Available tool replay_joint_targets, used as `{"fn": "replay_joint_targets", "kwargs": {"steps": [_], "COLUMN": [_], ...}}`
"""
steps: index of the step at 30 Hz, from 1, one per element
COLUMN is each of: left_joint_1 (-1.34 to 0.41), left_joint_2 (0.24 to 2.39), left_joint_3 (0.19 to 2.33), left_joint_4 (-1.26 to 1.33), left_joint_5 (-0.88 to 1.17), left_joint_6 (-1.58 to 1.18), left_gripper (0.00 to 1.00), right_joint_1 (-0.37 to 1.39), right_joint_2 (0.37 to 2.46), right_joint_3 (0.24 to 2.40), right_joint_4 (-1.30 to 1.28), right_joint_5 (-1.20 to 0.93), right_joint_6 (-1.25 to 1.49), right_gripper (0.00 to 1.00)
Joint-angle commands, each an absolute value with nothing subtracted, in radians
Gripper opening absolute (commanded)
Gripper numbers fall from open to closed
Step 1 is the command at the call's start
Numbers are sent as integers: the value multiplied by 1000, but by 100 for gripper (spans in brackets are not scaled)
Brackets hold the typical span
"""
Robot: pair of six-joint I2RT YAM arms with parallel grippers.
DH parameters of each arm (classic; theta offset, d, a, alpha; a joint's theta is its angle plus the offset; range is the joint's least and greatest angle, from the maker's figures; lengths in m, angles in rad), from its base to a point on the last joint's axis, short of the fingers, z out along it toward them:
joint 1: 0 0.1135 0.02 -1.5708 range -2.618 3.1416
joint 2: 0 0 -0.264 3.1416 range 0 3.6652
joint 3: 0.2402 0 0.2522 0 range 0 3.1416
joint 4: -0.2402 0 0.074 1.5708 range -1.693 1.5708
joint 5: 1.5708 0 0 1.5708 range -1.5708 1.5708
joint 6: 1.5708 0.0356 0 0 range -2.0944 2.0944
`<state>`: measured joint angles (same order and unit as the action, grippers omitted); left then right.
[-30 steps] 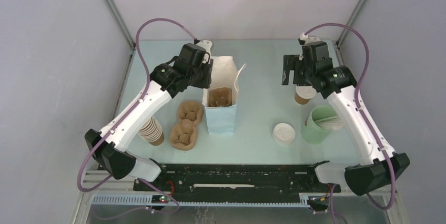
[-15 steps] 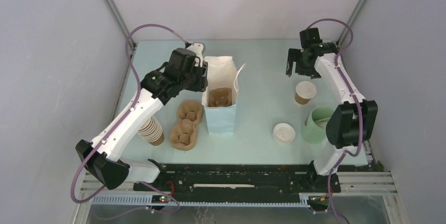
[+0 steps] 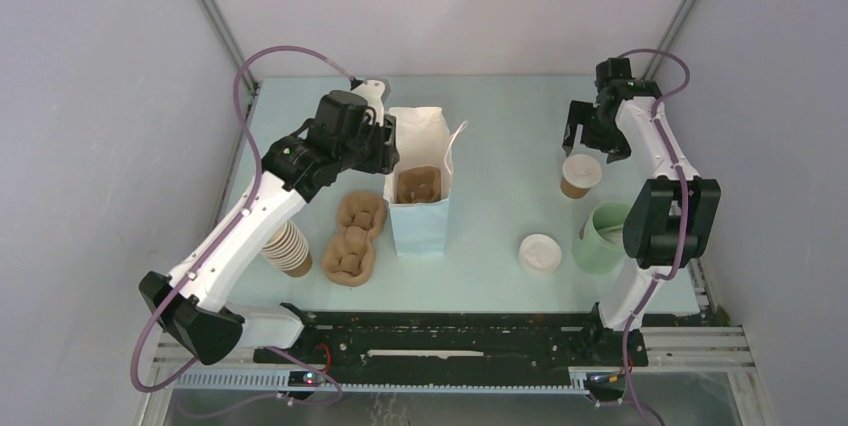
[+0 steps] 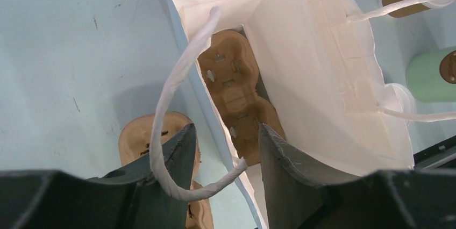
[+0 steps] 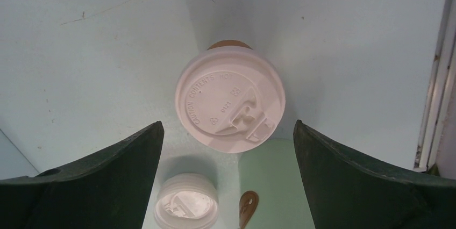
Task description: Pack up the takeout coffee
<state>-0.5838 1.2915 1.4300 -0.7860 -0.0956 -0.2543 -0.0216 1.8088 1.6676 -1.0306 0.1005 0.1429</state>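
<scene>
The takeout coffee (image 3: 580, 174) is a small brown paper cup with a white lid, upright at the right back of the table. My right gripper (image 3: 592, 134) hovers just above and behind it, open and empty. In the right wrist view the lid (image 5: 230, 97) lies between and beyond the spread fingers of the right gripper (image 5: 227, 127). My left gripper (image 3: 384, 149) is at the left rim of the white paper bag (image 3: 432, 221). Its jaws (image 4: 226, 145) are open and straddle the bag wall, with the bag's handle (image 4: 177, 89) looped over the left finger. A brown carrier (image 4: 236, 84) lies inside the bag.
One empty brown carrier lies left of the bag, with a nested stack of brown cups (image 3: 288, 248) beside it. A stack of white lids (image 3: 540, 253) and a pale green cup (image 3: 605, 236) holding sticks stand in front of the coffee.
My right arm has swung round and the open gripper has shifted right, to stand over the coffee cup. My left gripper has moved slightly left at the bag's rim.
</scene>
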Motion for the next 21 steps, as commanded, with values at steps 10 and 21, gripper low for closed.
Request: {"fn": "replay_joint_targets", "kwargs": {"steps": [10,21], "left_joint_1": [-577,-576], "left_joint_2": [1244,1249], "left_joint_3": [1408,1405], "left_joint_4": [-750,-749], "left_joint_5": [-75,-69], "left_joint_6": [-252,-253], "left_gripper": [53,54], "right_joint_1": [-55,-55], "right_joint_2": [1872,1850], "right_joint_3": [1695,1646], "right_joint_4": [-1035,-1022], "right_joint_5": [10,66], "right_joint_6": [103,101], "right_gripper": [100,99]}}
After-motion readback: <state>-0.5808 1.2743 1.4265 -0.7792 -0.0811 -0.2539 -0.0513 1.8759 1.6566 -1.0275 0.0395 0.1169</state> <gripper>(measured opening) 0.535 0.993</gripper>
